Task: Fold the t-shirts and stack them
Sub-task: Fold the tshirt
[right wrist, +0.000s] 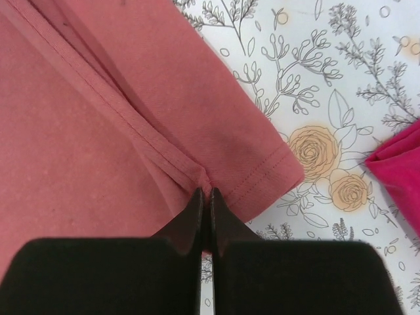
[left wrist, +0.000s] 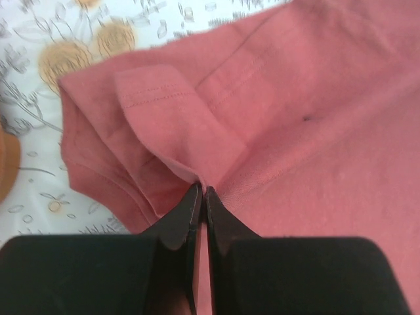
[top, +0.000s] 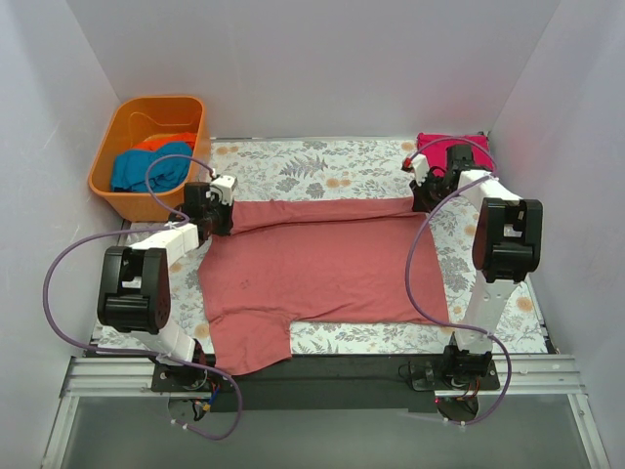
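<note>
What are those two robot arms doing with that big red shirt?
They are folding it. The brick-red t-shirt lies spread on the flowery table. The left gripper is shut on its far left corner, and the right gripper is shut on its far right corner. The far edge already looks folded over. A pink t-shirt sits at the far right corner. A teal shirt and an orange shirt wait in the orange tub.
</note>
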